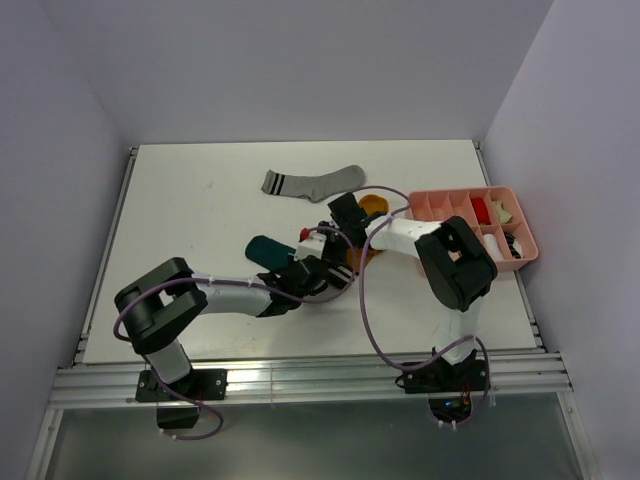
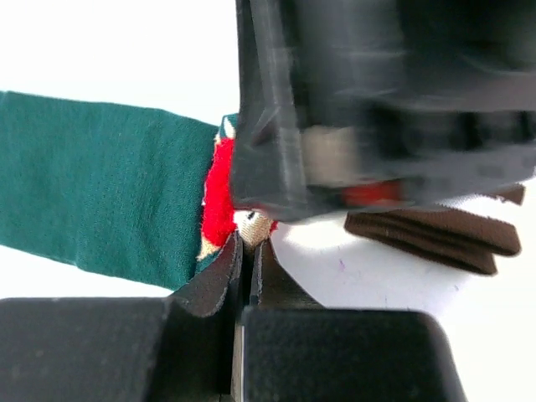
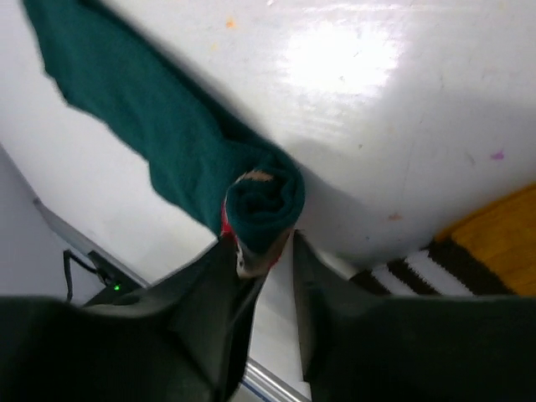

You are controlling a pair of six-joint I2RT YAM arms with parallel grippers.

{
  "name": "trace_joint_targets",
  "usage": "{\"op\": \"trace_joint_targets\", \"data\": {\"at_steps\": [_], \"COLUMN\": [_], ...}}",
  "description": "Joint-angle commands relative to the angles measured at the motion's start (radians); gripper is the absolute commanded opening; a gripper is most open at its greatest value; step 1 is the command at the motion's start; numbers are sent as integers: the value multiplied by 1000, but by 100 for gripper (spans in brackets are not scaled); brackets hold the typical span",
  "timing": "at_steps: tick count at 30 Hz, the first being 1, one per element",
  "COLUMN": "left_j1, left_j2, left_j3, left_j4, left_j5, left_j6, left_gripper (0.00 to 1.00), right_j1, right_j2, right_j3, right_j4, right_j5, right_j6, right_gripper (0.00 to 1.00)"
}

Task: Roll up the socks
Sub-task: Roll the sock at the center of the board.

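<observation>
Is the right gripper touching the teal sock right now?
Touching. The right wrist view shows the rolled end of the teal sock sitting between the parted jaws of the right gripper, with its fabric pressed against one finger.

Locate the partly rolled sock (image 1: 268,250) at the table (image 1: 180,200) centre. The flat sock (image 1: 312,183) lies behind it, toward the far edge. The third sock (image 1: 374,205) lies to its right, partly under the right arm (image 1: 400,232). The tray (image 1: 460,192) sits farther right.
</observation>
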Motion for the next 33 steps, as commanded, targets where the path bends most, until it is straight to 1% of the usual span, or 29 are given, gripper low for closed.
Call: {"op": "trace_joint_targets", "data": {"at_steps": [1, 3, 4, 6, 7, 9, 10, 11, 13, 14, 19, 21, 22, 27, 33], "left_j1": [56, 88, 125, 165, 195, 222, 249, 268, 326, 346, 487, 518, 541, 585, 637], "left_j2": [-49, -97, -109, -140, -147, -167, -172, -181, -187, -187, -155, -125, -114, -36, 29], "left_j3": [-70, -112, -127, -158, -164, -178, -184, -196, -219, -225, -242, -242, -233, -193, -164], "left_j4": [-46, 2, 17, 53, 62, 79, 111, 123, 174, 186, 244, 273, 274, 254, 241], "left_j5": [205, 272, 355, 420, 485, 548, 590, 666, 742, 812, 986, 1048, 1063, 1127, 1181], "left_j6": [-80, -100, -115, -129, -137, -151, -164, -181, -223, -240, -330, -352, -365, -385, -413], "left_gripper": [1, 1, 1, 1, 1, 1, 1, 1, 1, 1, 1, 1, 1, 1, 1], "right_j1": [-23, -34, -45, -53, -57, -63, -63, -63, -62, -62, -47, -42, -34, -10, 7], "right_j2": [-129, -159, -174, -215, -240, -260, -265, -271, -277, -277, -256, -246, -231, -180, -101], "right_j3": [-57, -95, -111, -153, -167, -203, -212, -221, -253, -264, -319, -339, -339, -356, -358], "right_j4": [168, 231, 254, 316, 331, 375, 385, 397, 440, 454, 518, 547, 552, 623, 679], "right_j5": [-45, -36, -31, -20, -13, 4, 6, 3, 0, -3, -6, -6, -5, 1, 20], "right_j6": [55, 77, 87, 105, 110, 111, 110, 111, 116, 117, 121, 124, 125, 147, 196], "right_gripper": [44, 50, 55, 60, 63, 66, 67, 67, 67, 67, 67, 67, 67, 66, 61]}}
